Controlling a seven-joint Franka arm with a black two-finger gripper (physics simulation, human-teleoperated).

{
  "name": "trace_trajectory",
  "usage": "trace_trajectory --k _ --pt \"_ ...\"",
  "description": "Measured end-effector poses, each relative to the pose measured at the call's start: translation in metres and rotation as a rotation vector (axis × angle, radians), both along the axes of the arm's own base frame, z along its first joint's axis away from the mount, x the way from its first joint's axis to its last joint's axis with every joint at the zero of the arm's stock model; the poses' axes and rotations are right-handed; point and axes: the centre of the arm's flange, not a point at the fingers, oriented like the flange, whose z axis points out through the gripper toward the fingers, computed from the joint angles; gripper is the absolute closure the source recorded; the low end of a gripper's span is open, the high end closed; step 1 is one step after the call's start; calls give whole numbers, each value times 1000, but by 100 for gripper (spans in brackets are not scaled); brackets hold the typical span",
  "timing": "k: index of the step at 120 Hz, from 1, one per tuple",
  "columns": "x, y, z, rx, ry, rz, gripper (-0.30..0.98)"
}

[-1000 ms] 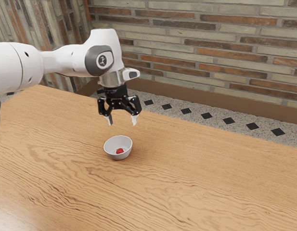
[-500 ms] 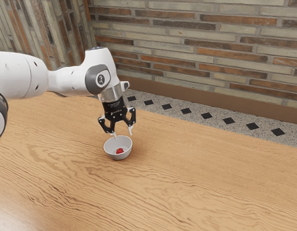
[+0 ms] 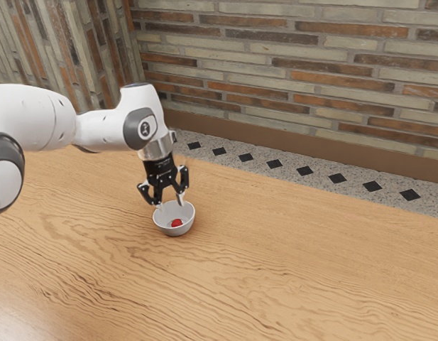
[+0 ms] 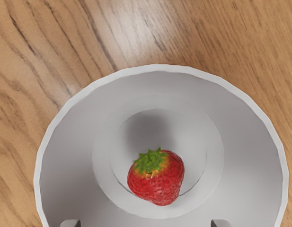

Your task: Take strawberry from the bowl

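The gripper [image 3: 172, 205] has shifted lower over the white bowl [image 3: 163, 225], spread wide and empty; the strawberry [image 4: 156, 178] seems nearly ready for grasping.

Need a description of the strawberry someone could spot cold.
On the wooden table, find the small white bowl under the black gripper. The strawberry lies inside on the bowl's bottom: bright red with a green leafy cap, unlike the plain, pale bowl around it.
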Motion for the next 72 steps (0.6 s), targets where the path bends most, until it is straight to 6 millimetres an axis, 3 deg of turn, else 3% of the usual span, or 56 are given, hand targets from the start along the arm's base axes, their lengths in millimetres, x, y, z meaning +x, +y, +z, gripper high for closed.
trace_trajectory --k 16,36,72 --pt "3 2 -25 5 27 28 36" --pt "13 1 -35 8 26 51 36" --pt "10 1 -43 10 48 80 36"
